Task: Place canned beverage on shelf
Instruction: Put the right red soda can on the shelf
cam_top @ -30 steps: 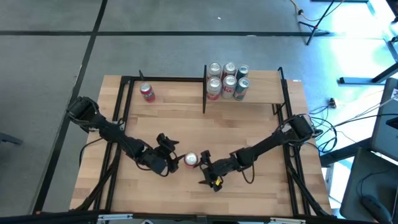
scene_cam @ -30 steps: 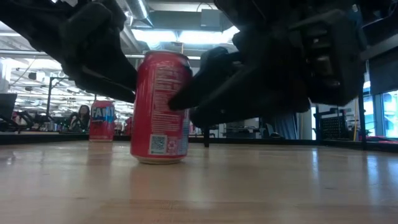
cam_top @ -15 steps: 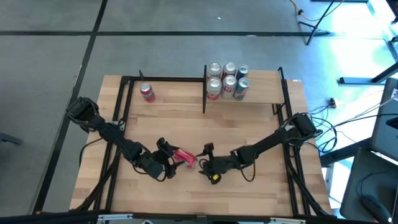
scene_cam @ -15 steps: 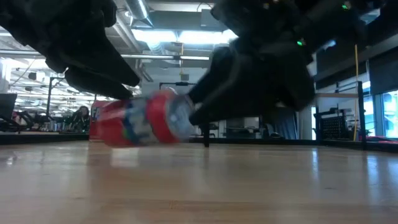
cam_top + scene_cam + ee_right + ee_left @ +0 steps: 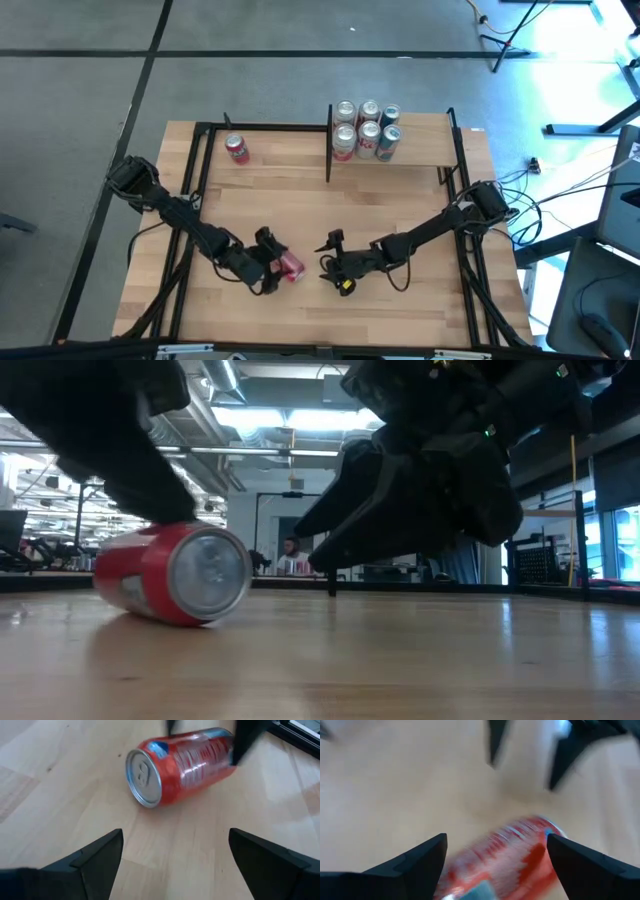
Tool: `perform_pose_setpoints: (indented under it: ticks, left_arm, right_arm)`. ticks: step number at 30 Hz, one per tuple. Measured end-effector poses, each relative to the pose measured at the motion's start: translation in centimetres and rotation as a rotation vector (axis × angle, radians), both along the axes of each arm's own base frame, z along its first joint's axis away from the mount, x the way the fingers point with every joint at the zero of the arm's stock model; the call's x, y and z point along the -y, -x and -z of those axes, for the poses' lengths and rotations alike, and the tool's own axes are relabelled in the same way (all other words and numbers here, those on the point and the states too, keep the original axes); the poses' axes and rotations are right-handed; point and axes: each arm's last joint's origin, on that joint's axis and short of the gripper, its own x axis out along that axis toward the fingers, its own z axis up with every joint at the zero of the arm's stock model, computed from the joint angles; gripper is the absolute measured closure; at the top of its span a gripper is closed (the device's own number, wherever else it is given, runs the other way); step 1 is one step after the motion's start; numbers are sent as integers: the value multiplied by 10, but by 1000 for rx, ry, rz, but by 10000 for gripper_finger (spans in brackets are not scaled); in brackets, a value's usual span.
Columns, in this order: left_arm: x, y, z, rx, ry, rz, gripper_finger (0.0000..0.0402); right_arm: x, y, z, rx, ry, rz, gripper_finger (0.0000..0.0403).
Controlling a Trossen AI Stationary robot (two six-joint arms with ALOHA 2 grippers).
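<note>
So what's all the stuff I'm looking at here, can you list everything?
fallen can: one, red, on its side on the tabletop between the two grippers, held by neither.
upright can: one, red, back left of the tabletop.
cans on the shelf: six, red and green, standing together.
shelf: one, light wood, black posts, back right.
tabletop: one, light wood.
left gripper: open, around the fallen can.
right gripper: open, facing the fallen can.

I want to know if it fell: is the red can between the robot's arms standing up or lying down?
Lying down. The red can rests on its side on the table, its round silver top facing sideways toward the low camera, not up.
</note>
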Motion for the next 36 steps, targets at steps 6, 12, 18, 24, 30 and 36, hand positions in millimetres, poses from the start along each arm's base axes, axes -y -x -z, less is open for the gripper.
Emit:
perform_pose_setpoints:
  ticks: [6, 12, 18, 24, 30, 36]
  left_arm:
    - [14, 3, -4, -84, 5, 190, 65]
    - [8, 12, 5, -214, -68, 196, 65]
    - [1, 11, 7, -254, -70, 175, 65]
    - [-13, 2, 25, -353, 21, 100, 67]
    - [-21, -5, 38, -399, 81, 29, 92]
    - [-14, -4, 25, -340, 50, 49, 132]
  right_arm:
    - [0, 0, 0, -2, 3, -2, 52]
    - [0, 0, 0, -2, 3, -2, 52]
    - [0, 0, 0, -1, 8, -5, 52]
    - [4, -1, 0, -2, 7, 5, 52]
    - [5, -2, 0, -5, 8, 7, 52]
    - [5, 1, -3, -22, 16, 4, 52]
